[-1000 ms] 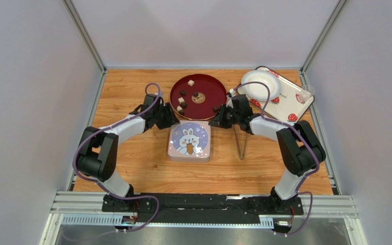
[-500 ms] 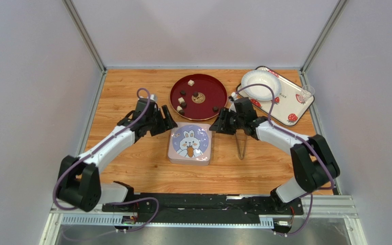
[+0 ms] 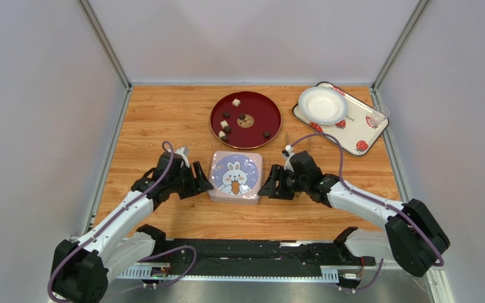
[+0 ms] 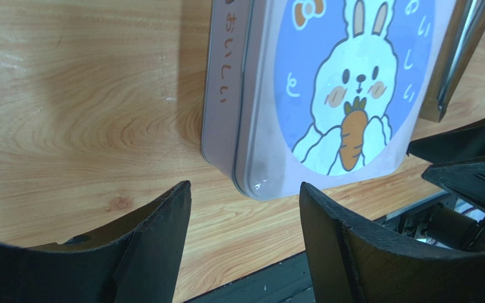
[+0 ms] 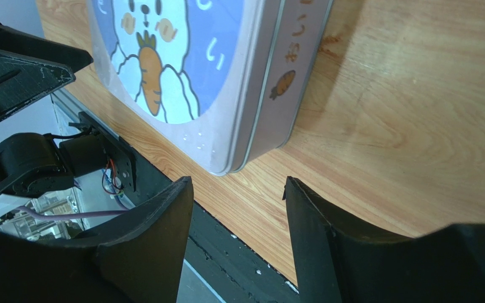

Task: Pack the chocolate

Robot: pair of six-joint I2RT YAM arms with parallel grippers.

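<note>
As they gape, left fingers (image 4: 153, 246) and right fingers (image 5: 153, 249) flank the tin's (image 3: 235, 175) edges.

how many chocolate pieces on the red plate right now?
8 chocolate pieces, all on the red plate: one far, two mid, four bunched near-left, one near-right. The bunch may hide more.
</note>
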